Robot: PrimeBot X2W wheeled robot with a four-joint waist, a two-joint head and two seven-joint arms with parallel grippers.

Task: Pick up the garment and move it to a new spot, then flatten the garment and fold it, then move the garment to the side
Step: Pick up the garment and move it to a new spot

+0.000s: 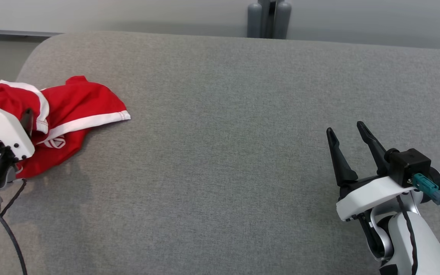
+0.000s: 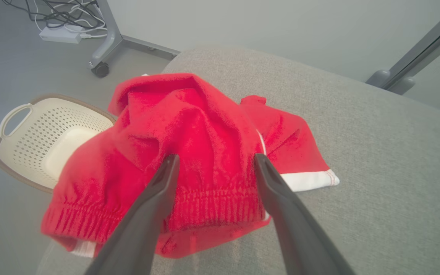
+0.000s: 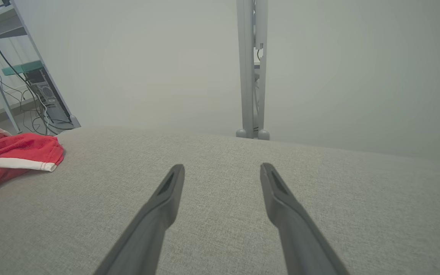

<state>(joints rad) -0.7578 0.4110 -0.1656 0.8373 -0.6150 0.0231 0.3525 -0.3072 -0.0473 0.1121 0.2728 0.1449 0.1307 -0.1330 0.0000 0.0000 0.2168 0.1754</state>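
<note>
Now the garment [image 1: 75, 110], red shorts with white trim, lies crumpled at the left edge of the head view, on the corner of the grey bench [image 1: 243, 152]. In the left wrist view part of it seems to hang past the bench edge, above a pale basket [image 2: 48, 122] on the floor at the left of that frame.

The left end effector [image 2: 216, 160] is spread wide with nothing pinched between its fingers. They straddle the bunched cloth just above the elastic waistband [image 2: 212, 202] in the lower middle of the frame; I cannot tell whether the tips touch the cloth. The right end effector [image 1: 346, 128] is equally wide open and empty, at the lower right of the head view, well apart from the garment and over bare bench.

The garment looks light, soft and limp. It will likely sag and unfurl when lifted, and the overhanging part may drag. The gathered waistband is probably the best hold: thicker, ribbed and less apt to slip than the single-layer leg. The white-trimmed hem [image 2: 308, 179] at the right of the heap would suit a second grip when flattening.
</note>
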